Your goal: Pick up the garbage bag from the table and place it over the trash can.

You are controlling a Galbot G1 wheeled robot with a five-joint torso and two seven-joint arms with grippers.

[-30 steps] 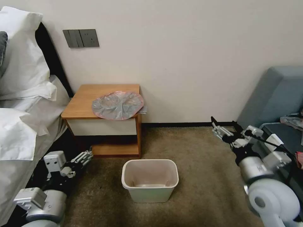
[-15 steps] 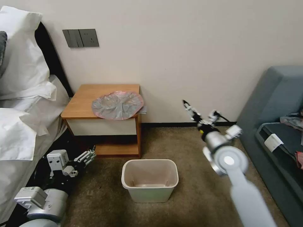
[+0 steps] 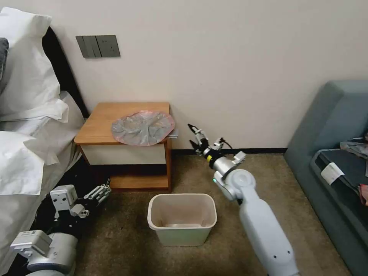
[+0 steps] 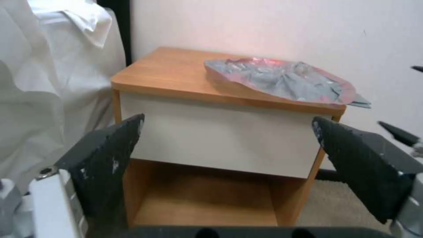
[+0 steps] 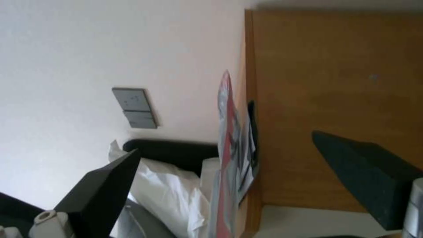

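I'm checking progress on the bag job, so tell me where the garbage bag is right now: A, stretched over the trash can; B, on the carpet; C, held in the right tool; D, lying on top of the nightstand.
D: the garbage bag lies flat on the table, while the trash can stands bare and the open right tool is beside the table, apart from the bag.

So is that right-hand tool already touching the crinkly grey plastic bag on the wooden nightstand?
Apart. In the head view, wall shows between the open right tool and the crinkly grey plastic bag.
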